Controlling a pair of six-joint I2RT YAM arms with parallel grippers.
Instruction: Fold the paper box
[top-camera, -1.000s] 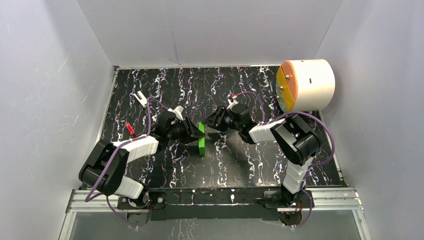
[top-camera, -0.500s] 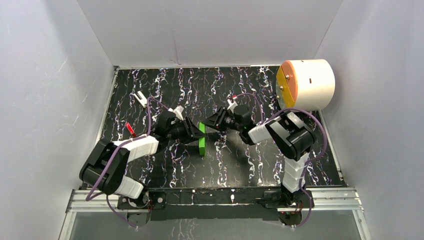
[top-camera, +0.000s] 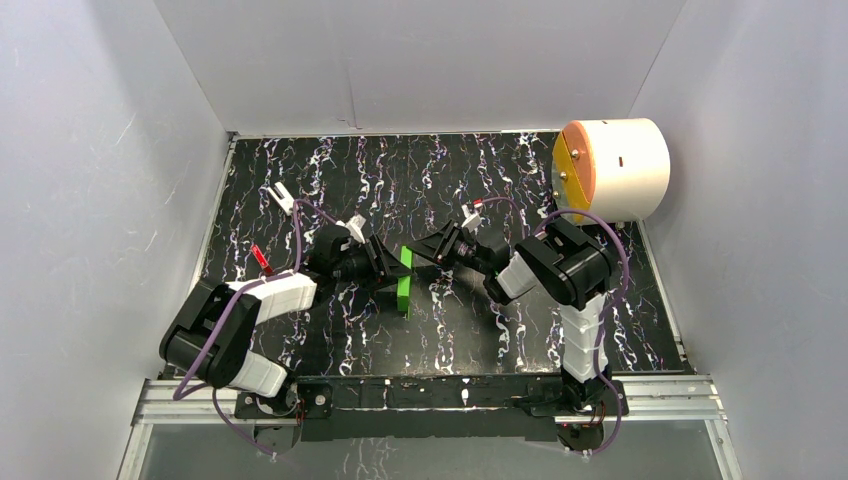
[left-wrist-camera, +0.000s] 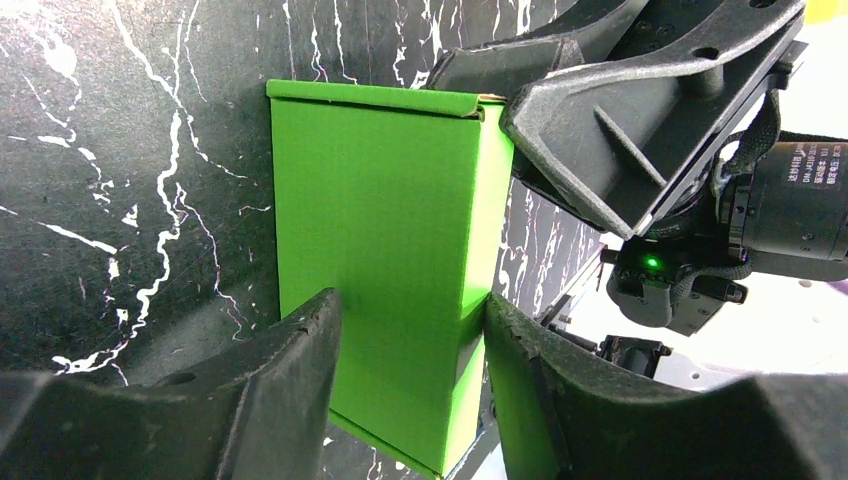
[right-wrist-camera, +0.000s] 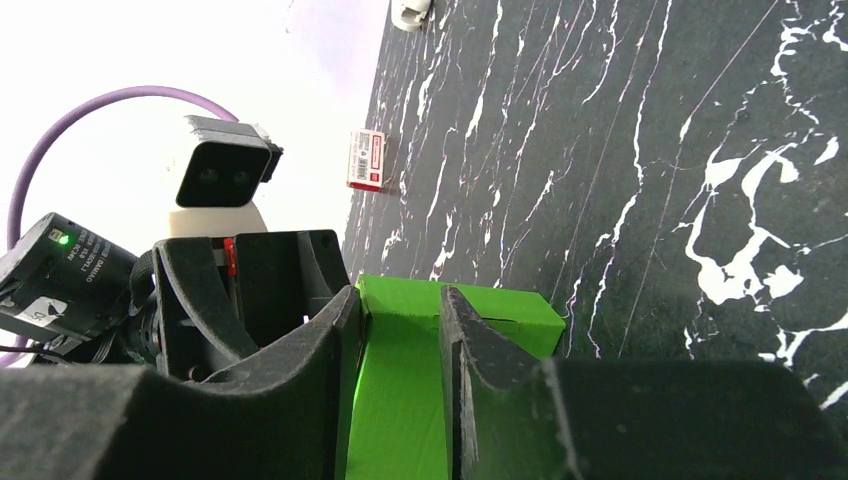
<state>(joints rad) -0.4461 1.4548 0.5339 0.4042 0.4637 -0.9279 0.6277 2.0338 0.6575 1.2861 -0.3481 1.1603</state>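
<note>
Black marble-patterned tabletop (top-camera: 330, 170) with white veins lies under me, closed in by plain white walls. On it I count one bright green thin-card paper box (top-camera: 404, 283), one large white cylinder (top-camera: 625, 165) with an orange-yellow face at the far right, one small red-and-white tag (top-camera: 261, 259) at the left and one small white clip (top-camera: 282, 196) beyond it. I have two arms, and both meet at the paper box in the middle of the tabletop.

The paper box is folded into a flat rectangular shape and seems to stand on one long thin edge. Its long axis runs from my near side toward the far wall, and its broad face is turned to my left claw (top-camera: 392, 266). That claw's fingers (left-wrist-camera: 290, 380) flank the broad face on both sides; whether they press it I cannot tell. My right claw (top-camera: 417, 254) is clenched across the far end of the paper box, with green card filling the gap between its fingers.
</note>
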